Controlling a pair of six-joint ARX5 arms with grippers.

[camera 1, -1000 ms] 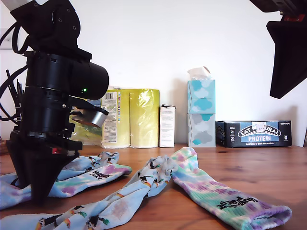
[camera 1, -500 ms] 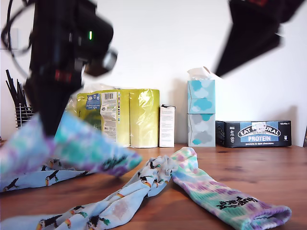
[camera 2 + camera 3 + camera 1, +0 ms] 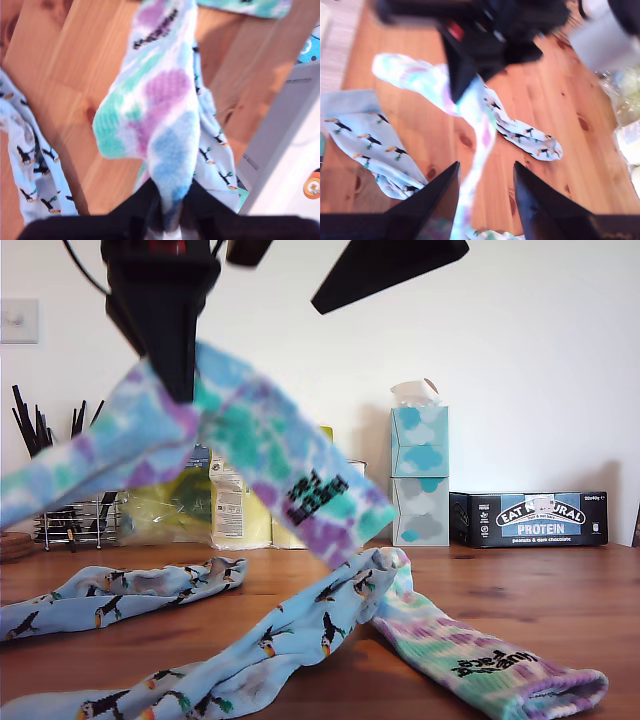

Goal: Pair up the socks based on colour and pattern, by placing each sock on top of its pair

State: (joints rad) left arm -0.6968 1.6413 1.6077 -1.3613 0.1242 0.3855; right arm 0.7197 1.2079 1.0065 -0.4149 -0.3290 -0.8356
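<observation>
My first gripper (image 3: 178,380) (image 3: 170,215) hangs high at the exterior view's left, shut on a tie-dye sock (image 3: 250,450) (image 3: 155,110). That sock is lifted off the wooden table (image 3: 560,590) and drapes down on both sides of the fingers. Its match, the second tie-dye sock (image 3: 480,660), lies flat at the exterior view's lower right. One blue bird-print sock (image 3: 110,595) (image 3: 32,165) lies at the exterior view's left, another (image 3: 290,640) (image 3: 215,140) across the front middle. My second gripper (image 3: 385,265) (image 3: 486,167) is open, high above the middle, looking down on the hanging sock (image 3: 470,115).
Along the back wall stand a yellow pack of paper rolls (image 3: 240,510), two stacked tissue boxes (image 3: 420,475) and a dark protein-bar box (image 3: 528,518). A wire rack with dark utensils (image 3: 70,520) sits at the exterior view's far left.
My first gripper has risen from the table, carrying the tie-dye sock up and uncovering a bird-print sock beneath. My second gripper has swung from the exterior view's upper right toward the middle.
</observation>
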